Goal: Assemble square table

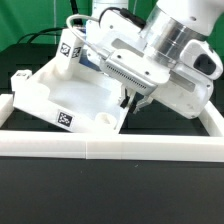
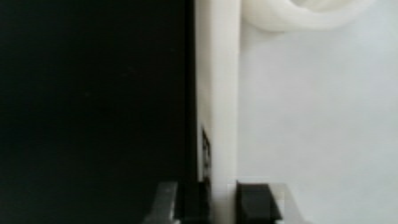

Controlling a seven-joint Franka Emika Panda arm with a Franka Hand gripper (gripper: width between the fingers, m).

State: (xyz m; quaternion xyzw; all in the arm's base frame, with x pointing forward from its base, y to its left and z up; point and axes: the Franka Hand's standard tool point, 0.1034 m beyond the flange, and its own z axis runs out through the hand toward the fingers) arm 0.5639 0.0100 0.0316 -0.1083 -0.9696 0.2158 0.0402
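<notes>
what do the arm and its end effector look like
The arm is white with a rounded silver-grey wrist band. The end effector has a white body, a grey ribbed block and two short dark fingers.

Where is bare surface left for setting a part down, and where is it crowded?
Bare: black tabletop in front of the border wall; a dark patch at the exterior view's right between square table and wall. Crowded: around the gripper, shut on the table's edge.
</notes>
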